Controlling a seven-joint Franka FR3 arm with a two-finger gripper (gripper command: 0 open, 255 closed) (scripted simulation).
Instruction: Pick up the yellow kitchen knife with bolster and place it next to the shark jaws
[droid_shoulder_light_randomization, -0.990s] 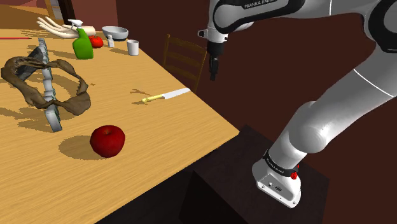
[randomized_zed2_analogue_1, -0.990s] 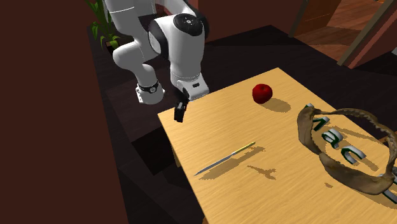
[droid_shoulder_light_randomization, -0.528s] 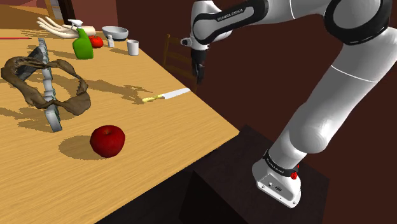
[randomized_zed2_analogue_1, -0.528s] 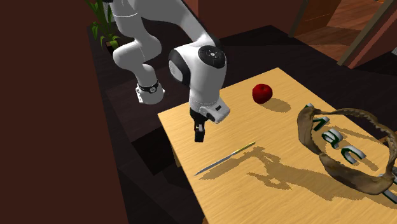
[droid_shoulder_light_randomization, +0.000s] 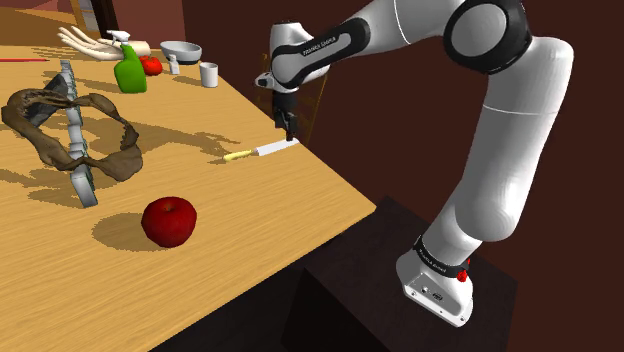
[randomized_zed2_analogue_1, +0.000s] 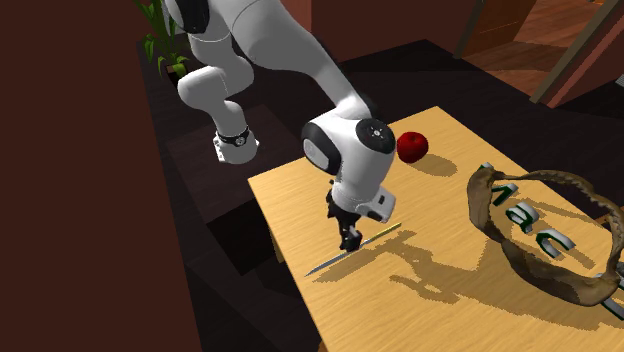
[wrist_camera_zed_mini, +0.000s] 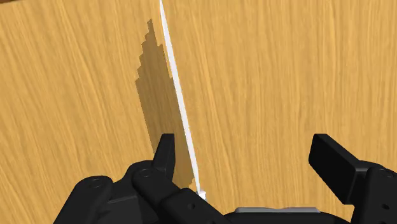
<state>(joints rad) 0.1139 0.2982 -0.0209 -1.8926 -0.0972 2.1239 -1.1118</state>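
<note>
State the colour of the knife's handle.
The knife's handle is yellow, clearest in the shoulder view.

The wooden tabletop (droid_shoulder_light_randomization: 280, 210) is a warm honey tan, streaked with fine darker grain. The slim kitchen knife (droid_shoulder_light_randomization: 262, 151) on it has a yellow handle and a pale, near-white blade. The round apple (droid_shoulder_light_randomization: 169, 220) is deep red. The gaping shark jawbone (droid_shoulder_light_randomization: 122, 155) is a mottled muddy brown, with a row of grey-white letters beneath it. The spray bottle (droid_shoulder_light_randomization: 129, 72) is bright green with a white top. The robot's arm (droid_shoulder_light_randomization: 510, 150) is white with dark joints, and its two-finger hand (droid_shoulder_light_randomization: 289, 130) is black all over.
</note>
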